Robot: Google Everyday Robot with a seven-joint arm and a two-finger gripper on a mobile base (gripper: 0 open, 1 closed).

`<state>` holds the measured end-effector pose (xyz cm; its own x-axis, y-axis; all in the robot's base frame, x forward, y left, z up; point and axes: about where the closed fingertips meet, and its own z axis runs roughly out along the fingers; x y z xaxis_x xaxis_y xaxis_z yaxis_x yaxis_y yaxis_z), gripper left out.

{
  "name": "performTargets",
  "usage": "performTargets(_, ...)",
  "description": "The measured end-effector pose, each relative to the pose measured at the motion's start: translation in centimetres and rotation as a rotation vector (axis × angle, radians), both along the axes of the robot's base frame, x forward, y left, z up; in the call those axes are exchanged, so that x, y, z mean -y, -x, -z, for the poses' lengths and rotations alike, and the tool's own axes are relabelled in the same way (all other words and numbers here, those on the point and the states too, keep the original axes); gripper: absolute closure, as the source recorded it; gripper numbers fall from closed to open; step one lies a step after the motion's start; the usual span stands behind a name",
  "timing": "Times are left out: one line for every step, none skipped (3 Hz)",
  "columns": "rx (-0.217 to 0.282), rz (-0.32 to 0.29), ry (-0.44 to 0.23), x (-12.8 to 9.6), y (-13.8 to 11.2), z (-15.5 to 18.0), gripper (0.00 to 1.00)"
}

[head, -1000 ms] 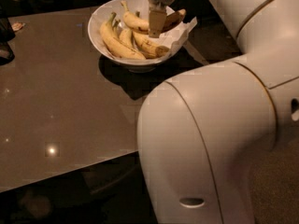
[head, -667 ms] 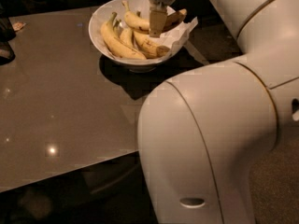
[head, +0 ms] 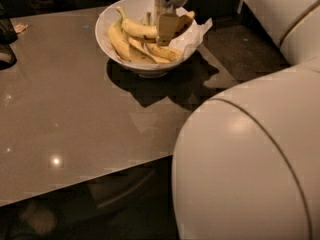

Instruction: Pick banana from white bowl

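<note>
The white bowl stands at the far side of the brown table, lined with crumpled white paper. The banana lies across the top of the pile in the bowl, with its stem up to the left and its dark tip to the right. My gripper reaches straight down into the bowl from the top edge of the view. It is shut on the banana around its middle, one finger in front of it. The other finger is hidden behind.
Other bananas lie beneath it in the bowl. My white arm housing fills the lower right and hides the table there. Dark objects sit at the left edge. The table's front edge runs across the lower left.
</note>
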<state>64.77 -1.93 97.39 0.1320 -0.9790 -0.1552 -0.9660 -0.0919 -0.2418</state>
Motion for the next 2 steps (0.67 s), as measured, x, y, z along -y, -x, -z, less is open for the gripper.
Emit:
performTargets(0.008, -0.001, -0.004, -0.2, -0.2, 0.0, 1.0)
performTargets(-0.018, -0.04, 0.02, -1.6, 1.5, -0.5, 1.0)
